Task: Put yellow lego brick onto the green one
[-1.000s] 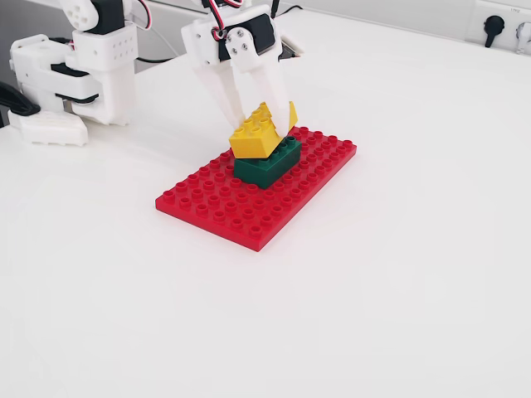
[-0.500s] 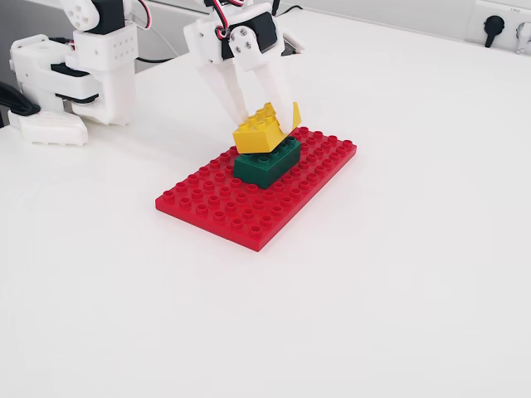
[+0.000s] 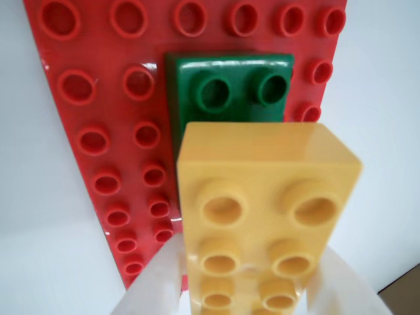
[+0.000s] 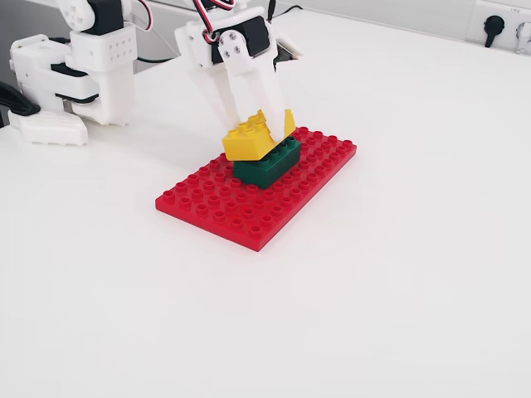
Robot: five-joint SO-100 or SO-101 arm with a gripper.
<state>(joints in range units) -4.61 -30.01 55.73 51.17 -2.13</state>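
I am pinching the yellow brick [image 4: 250, 138] in my gripper [image 4: 264, 133], holding it tilted over the green brick [image 4: 269, 162] on the red plate [image 4: 217, 204], its twelve o'clock end showing in the wrist view, so next I judge it needs levelling and pressing down.

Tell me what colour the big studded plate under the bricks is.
Red. The baseplate shows best in the fixed view.
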